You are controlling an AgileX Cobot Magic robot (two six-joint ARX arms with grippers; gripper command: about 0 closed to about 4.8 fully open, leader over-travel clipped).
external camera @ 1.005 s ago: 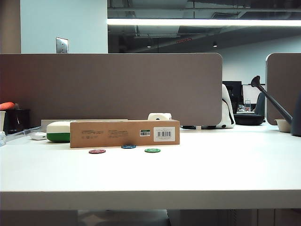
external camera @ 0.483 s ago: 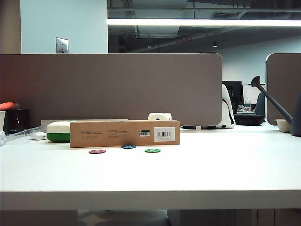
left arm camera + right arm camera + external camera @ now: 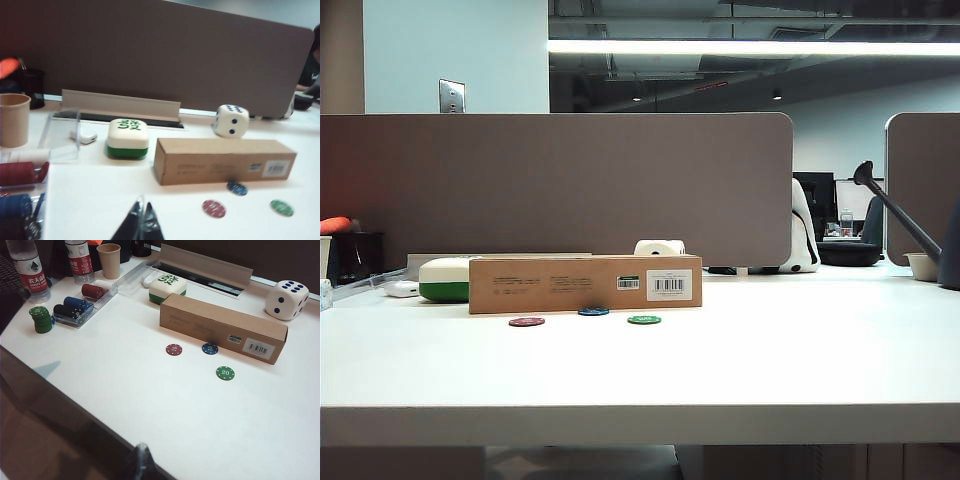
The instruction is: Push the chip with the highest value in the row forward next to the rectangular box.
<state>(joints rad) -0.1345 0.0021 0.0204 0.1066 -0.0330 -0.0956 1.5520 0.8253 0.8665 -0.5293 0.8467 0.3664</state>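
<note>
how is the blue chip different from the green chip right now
The blue chip is dark blue; the green chip is bright green with a readable 20. The blue chip lies close beside the cardboard box, while the green chip sits further out on the table, clearly apart from the box. Both lie flat, round and look the same size. Neither the left gripper nor the right gripper is near them.

From my right wrist camera, blue chip (image 3: 210, 348) just beside the rectangular box (image 3: 223, 327), red chip (image 3: 174, 349) and green chip (image 3: 225, 373) nearby on the worktop (image 3: 150, 405), right claw (image 3: 140, 465) tip closed-looking, well back.
</note>
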